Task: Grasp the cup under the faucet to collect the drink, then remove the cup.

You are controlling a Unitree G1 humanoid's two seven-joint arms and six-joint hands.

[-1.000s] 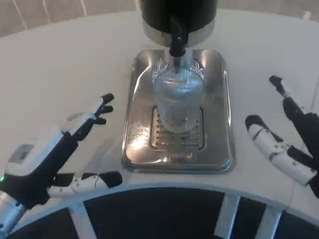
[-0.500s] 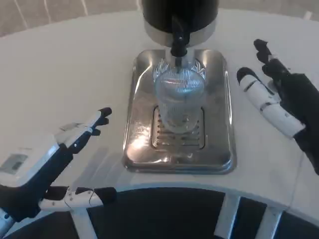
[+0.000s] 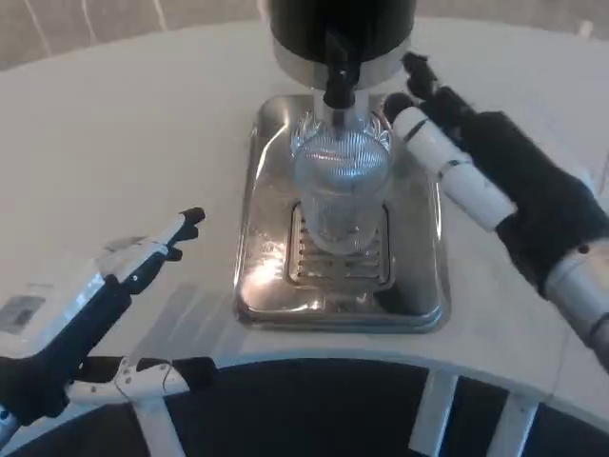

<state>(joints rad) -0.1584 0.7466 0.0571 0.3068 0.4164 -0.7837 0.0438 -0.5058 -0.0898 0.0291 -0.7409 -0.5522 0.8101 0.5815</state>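
Observation:
A clear ribbed glass cup [image 3: 340,186] stands upright on the steel drip tray [image 3: 419,286], directly under the black faucet [image 3: 339,78] of the dark dispenser [image 3: 343,29]. My right hand [image 3: 476,162] hovers just right of the cup, fingers spread and reaching toward the dispenser's faucet; it holds nothing. My left hand [image 3: 105,305] hovers at the table's front left, fingers apart and empty, well away from the tray.
The white round table [image 3: 143,143] stretches to the left and behind the tray. Its front edge [image 3: 304,367] curves just below the tray, with dark floor beyond.
My right hand has swung from the table's right side up and leftward to the cup's side. My left hand has drawn back slightly toward the front left. The cup has stayed put.

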